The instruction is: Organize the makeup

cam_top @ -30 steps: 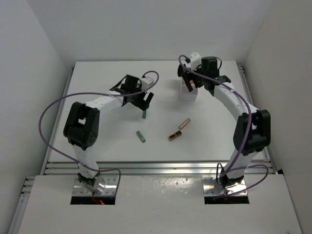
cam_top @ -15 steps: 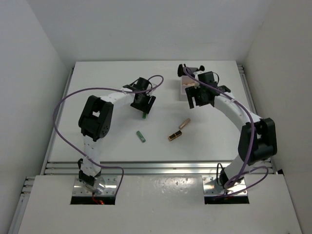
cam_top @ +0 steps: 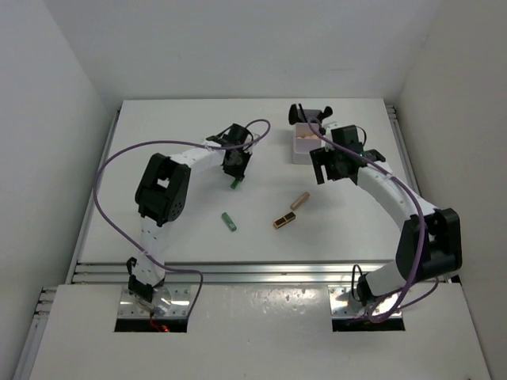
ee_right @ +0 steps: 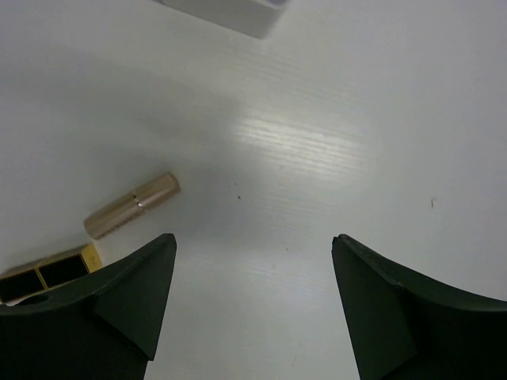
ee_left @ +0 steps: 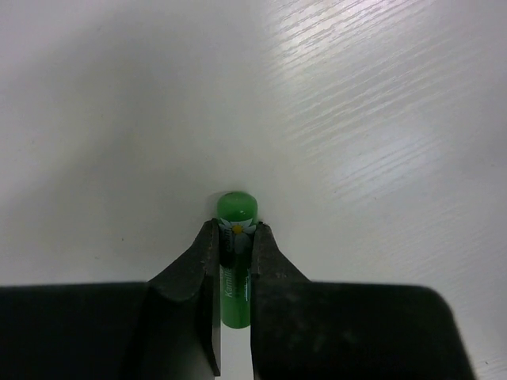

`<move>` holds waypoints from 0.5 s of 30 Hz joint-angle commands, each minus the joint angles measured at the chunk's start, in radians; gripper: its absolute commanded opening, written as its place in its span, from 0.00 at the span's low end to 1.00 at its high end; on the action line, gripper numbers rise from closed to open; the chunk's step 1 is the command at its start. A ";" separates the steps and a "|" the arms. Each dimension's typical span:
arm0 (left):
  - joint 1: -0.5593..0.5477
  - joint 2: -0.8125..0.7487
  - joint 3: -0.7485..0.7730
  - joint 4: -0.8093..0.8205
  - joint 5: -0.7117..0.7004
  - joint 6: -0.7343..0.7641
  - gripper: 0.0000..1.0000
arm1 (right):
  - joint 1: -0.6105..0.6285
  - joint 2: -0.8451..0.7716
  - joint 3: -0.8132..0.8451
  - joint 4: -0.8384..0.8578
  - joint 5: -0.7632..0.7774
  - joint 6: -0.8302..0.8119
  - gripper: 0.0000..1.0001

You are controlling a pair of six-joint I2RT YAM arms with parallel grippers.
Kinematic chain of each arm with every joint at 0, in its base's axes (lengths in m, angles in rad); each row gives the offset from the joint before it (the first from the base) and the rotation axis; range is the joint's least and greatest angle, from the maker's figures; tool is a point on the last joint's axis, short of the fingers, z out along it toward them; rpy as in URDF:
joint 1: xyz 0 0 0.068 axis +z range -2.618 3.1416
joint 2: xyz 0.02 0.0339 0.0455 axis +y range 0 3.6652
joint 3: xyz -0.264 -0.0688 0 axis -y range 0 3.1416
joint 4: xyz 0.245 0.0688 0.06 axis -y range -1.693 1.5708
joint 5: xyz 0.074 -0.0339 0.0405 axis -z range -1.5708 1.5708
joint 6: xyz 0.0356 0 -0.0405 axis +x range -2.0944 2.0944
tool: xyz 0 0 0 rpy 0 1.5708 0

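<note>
In the left wrist view a green tube [ee_left: 236, 237] with a daisy label lies on the table, and my left gripper [ee_left: 235, 229] is shut on it, both fingers pressed to its sides. From above, that tube [cam_top: 234, 184] pokes out just below the left gripper [cam_top: 236, 168]. A second green tube [cam_top: 229, 222], a rose-gold tube [cam_top: 299, 200] and a gold-black lipstick [cam_top: 283, 220] lie loose mid-table. My right gripper [cam_top: 329, 169] hangs open over bare table, holding nothing. Its wrist view has the rose-gold tube [ee_right: 131, 205] and lipstick [ee_right: 47, 273] to the left of the gripper [ee_right: 253, 241].
The white compartmented box [cam_top: 305, 150] stands at the back right, just behind the right gripper, with black brushes [cam_top: 307, 113] sticking up from it and something peach inside. Its corner [ee_right: 230, 14] shows at the top of the right wrist view. White walls enclose the table.
My left gripper lowered onto the green tube and shut on it. The right arm drew back from the box toward the table's middle, still open.
</note>
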 commanded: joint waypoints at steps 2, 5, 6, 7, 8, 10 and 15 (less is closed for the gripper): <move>-0.007 -0.002 0.065 -0.011 0.050 0.002 0.00 | -0.057 -0.101 -0.098 0.041 0.025 0.020 0.79; -0.020 -0.053 0.131 0.049 0.050 0.087 0.00 | -0.093 -0.167 -0.152 0.061 0.007 0.058 0.79; -0.033 -0.065 0.142 0.133 0.050 0.108 0.00 | -0.103 -0.205 -0.177 0.074 0.001 0.063 0.79; -0.050 -0.086 0.153 0.188 0.050 0.151 0.00 | -0.113 -0.218 -0.203 0.089 0.001 0.065 0.79; -0.061 -0.097 0.153 0.254 0.062 0.171 0.00 | -0.115 -0.244 -0.215 0.101 -0.001 0.065 0.79; -0.081 -0.112 0.138 0.502 0.082 0.197 0.00 | -0.135 -0.281 -0.270 0.141 -0.001 0.066 0.79; -0.136 -0.097 0.086 0.997 0.224 0.205 0.00 | -0.159 -0.348 -0.320 0.181 -0.013 0.063 0.79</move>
